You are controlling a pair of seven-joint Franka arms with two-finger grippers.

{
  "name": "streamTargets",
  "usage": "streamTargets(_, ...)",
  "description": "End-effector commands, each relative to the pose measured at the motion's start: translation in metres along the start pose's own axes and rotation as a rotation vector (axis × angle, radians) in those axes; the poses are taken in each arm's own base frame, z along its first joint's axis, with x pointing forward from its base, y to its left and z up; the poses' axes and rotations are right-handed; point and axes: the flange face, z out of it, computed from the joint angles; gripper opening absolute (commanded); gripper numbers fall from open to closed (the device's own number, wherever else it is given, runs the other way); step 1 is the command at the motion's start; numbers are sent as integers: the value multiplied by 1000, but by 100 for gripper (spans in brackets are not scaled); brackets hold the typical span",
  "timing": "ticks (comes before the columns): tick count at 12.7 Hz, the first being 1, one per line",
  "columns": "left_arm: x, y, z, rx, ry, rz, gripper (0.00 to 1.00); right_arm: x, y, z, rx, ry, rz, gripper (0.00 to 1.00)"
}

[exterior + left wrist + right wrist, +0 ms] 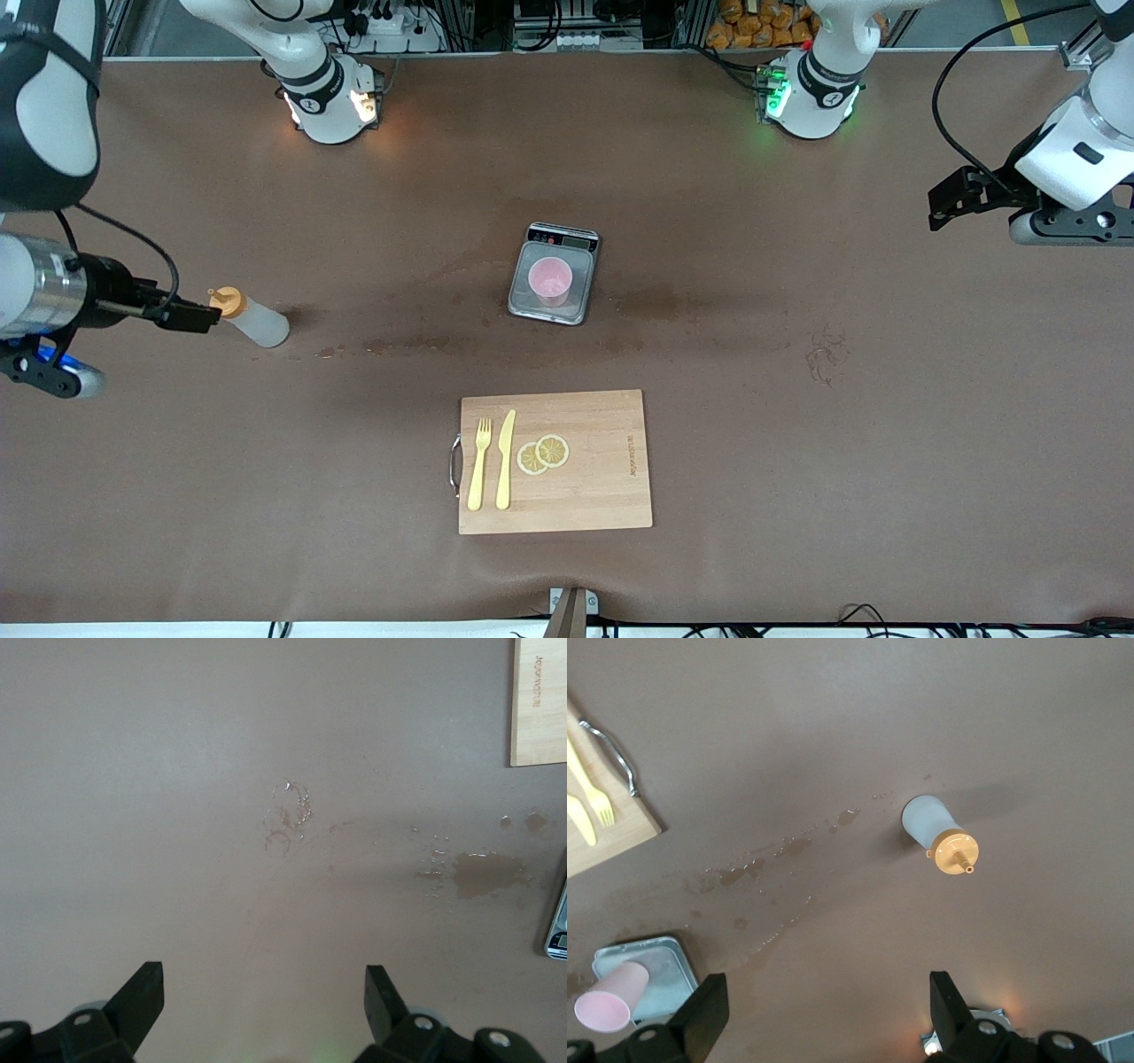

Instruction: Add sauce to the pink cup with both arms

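Both hands up, nothing held.

I see the right hand (202, 315) spread over the sauce bottle (252, 319), upright at 9 o'clock from the pink cup (550, 280) on the scale (554, 306). Left hand (266, 1005) spread over bare desk (797, 443).

Sauce (252, 320): small translucent whitish squeeze bottle, orange nozzle cap, standing upright on the bench at the left of the front frame, middle height; in the right wrist frame (940, 835) right of centre.

Pink cup (550, 281): plain pale-pink tumbler, round rim, upright, empty inside as far as visible, near frame centre; in the right wrist frame (609, 998) lower left corner.
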Motion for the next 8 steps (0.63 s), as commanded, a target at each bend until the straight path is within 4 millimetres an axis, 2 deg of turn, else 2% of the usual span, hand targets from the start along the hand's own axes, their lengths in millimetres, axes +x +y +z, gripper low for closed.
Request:
streamTargets(1,-13,1,1,-13,23,-16,100,-24,43,-24,25,54,-72,100)
streamTargets(2,-13,5,0,-12,28,-9,100,-33,47,-27,41,88,-74,100)
streamTargets(3,-14,9,0,-11,28,-1,100,-40,56,-21,56,128,-84,100)
streamTargets(4,-14,10,0,-9,30,0,100,-50,68,-7,69,170,-125,100)
streamTargets(5,-13,10,0,-9,30,0,100,-66,77,15,90,219,-139,100)
streamTargets(6,-13,10,1,-10,29,0,100,-82,78,34,103,270,-146,100)
streamTargets(7,-13,10,1,-10,29,0,100,-88,72,40,108,292,-154,100)
streamTargets(8,-13,10,1,-10,29,0,100,-90,65,37,105,300,-163,100)
